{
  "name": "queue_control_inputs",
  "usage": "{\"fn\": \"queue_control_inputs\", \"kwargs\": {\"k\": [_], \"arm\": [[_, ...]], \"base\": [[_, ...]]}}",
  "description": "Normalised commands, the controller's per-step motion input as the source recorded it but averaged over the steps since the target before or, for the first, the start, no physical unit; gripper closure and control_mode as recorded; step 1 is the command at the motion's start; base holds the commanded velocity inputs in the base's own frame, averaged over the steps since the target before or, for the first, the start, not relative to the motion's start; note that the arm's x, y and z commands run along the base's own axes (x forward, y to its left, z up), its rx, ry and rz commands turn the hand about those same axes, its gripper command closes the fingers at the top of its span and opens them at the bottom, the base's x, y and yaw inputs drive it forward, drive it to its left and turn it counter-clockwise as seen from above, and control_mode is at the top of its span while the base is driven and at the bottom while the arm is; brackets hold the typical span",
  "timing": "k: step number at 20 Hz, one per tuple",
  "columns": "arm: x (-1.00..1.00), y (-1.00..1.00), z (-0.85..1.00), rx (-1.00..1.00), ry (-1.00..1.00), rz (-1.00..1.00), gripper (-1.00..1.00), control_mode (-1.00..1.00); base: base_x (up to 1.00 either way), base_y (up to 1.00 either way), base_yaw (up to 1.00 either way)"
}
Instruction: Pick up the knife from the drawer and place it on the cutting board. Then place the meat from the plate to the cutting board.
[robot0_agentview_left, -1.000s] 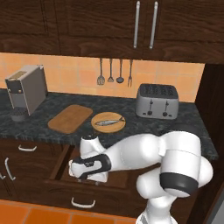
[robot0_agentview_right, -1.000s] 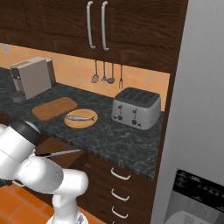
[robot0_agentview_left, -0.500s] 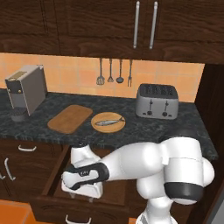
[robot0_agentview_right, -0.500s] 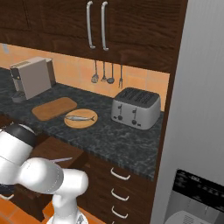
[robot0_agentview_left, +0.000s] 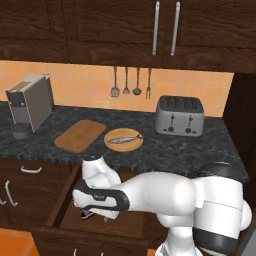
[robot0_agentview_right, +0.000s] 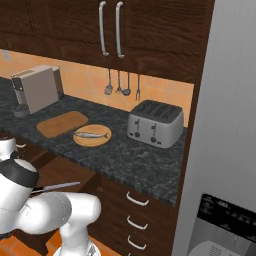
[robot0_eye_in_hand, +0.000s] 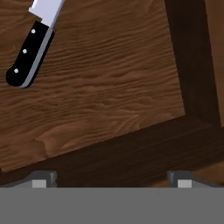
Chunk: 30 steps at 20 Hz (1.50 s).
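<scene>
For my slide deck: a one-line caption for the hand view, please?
Open gripper above the drawer floor, knife lying off to one side, not yet grasped.

Knife (robot0_eye_in_hand: 31, 46) blade cut off by the hand view's top edge; drawer (robot0_agentview_left: 67, 200) floor largely in plain view.

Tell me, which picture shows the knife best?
The hand view shows the knife best: its black handle with rivets and the start of its silver blade lie on the drawer floor, close and unblocked. The right base view shows just a thin silver blade past the arm. In the left base view, the arm covers that part of the drawer.
</scene>
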Motion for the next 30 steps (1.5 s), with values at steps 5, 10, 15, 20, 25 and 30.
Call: {"fn": "queue_control_inputs", "kwargs": {"k": [5, 10, 15, 20, 25, 30], "arm": [[0.65, -0.33, 0.13, -0.05, -0.04, -0.02, -1.00, -1.00], [0.36, -0.14, -0.10, 0.01, 0.02, -0.12, -1.00, -1.00], [0.02, 0.00, 0.14, 0.00, -0.08, -0.03, -1.00, -1.00], [0.00, -0.08, 0.06, 0.02, -0.04, 0.28, -1.00, -1.00], [0.01, 0.00, 0.17, 0.00, -0.04, 0.55, -1.00, -1.00], [0.17, 0.04, 0.01, -0.04, -0.01, 0.73, -1.00, -1.00]], "base": [[0.00, 0.00, 0.00], [0.00, 0.00, 0.00], [0.00, 0.00, 0.00], [0.00, 0.00, 0.00], [0.00, 0.00, 0.00], [0.00, 0.00, 0.00]]}}
